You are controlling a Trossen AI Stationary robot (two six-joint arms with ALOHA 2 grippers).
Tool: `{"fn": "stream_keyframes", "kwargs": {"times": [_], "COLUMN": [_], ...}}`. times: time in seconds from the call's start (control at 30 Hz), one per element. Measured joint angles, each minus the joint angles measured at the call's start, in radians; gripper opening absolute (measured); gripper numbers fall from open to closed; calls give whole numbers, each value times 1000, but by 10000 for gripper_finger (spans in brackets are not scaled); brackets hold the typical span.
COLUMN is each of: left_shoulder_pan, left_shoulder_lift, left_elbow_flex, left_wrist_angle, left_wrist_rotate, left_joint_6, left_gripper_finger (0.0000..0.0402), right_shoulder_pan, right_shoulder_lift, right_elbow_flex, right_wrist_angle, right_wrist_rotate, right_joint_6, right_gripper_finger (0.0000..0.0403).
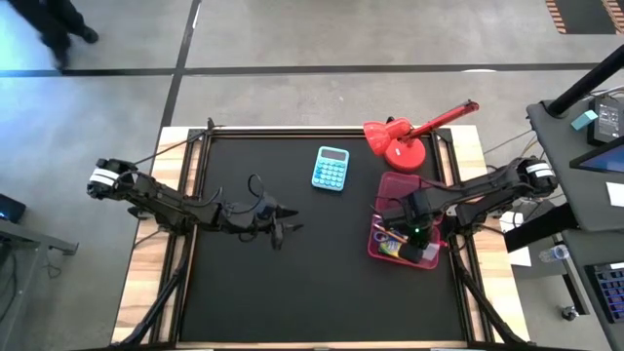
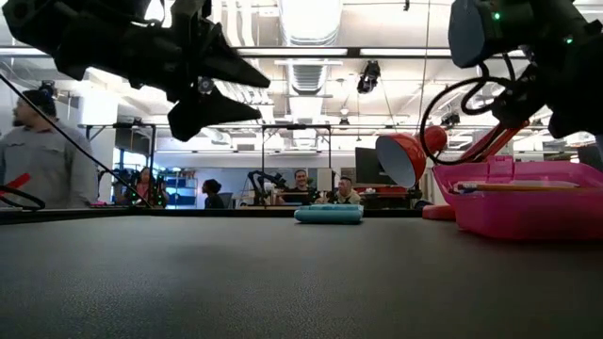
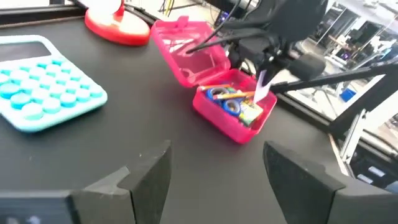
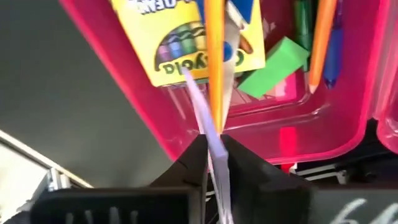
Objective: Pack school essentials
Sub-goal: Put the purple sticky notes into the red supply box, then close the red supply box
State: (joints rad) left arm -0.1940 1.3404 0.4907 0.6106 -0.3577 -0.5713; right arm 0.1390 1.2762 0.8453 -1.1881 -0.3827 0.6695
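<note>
The school essentials lie mostly in the pink case [image 1: 405, 239] at the right of the tabletop [image 1: 292, 283]: the yellow-green crayon box [image 4: 186, 37], the tiny green block [image 4: 281, 65], the thin orange pencils [image 4: 323, 37] and the blue-handled scissors [image 3: 227, 102] are all inside. Nearest the lens, the right jaws [image 4: 214, 152] are clenched on a thin pale sheet [image 4: 208, 134], perhaps the small white square seen edge-on, hanging just over the case's near wall. My worry: released here, so close to the rim, the sheet could catch on the orange pencil crossing above it and slide outside the case. Its hinged lid [image 3: 186, 46] stands open, so nothing blocks the drop. Farther left, the left jaws [image 3: 211, 171] hang released and empty above the tabletop, well apart from the case. Beyond sit the light blue calculator [image 1: 331, 169] and the red desk lamp [image 1: 405, 136].
</note>
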Motion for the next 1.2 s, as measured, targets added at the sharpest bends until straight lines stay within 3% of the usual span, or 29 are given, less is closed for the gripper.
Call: {"fn": "stream_keyframes", "kwargs": {"times": [0.33, 0.47, 0.63, 0.83, 1.1, 1.2], "left_shoulder_pan": [5, 12, 39, 123, 266, 306], "left_shoulder_lift": [0, 0, 0, 0, 35, 69], "left_elbow_flex": [62, 94, 170, 294, 365, 406], "left_wrist_angle": [1, 1, 0, 2, -35, -32], "left_wrist_rotate": [-103, -120, -120, -63, 69, 100], "left_joint_6": [66, 149, 291, 402, 404, 405], "left_gripper_finger": [235, 235, 235, 235, 235, 235], "right_shoulder_pan": [0, 0, 1, 19, 130, 159], "right_shoulder_lift": [0, 0, 0, -10, -112, -126], "right_elbow_flex": [40, 119, 246, 378, 428, 418], "right_wrist_angle": [-36, -132, -167, -164, -139, -60], "right_wrist_rotate": [99, 221, 378, 619, 1131, 1243], "right_joint_6": [-22, -18, 83, 210, 573, 660], "right_gripper_finger": [143, 178, 189, 180, 171, 171]}}
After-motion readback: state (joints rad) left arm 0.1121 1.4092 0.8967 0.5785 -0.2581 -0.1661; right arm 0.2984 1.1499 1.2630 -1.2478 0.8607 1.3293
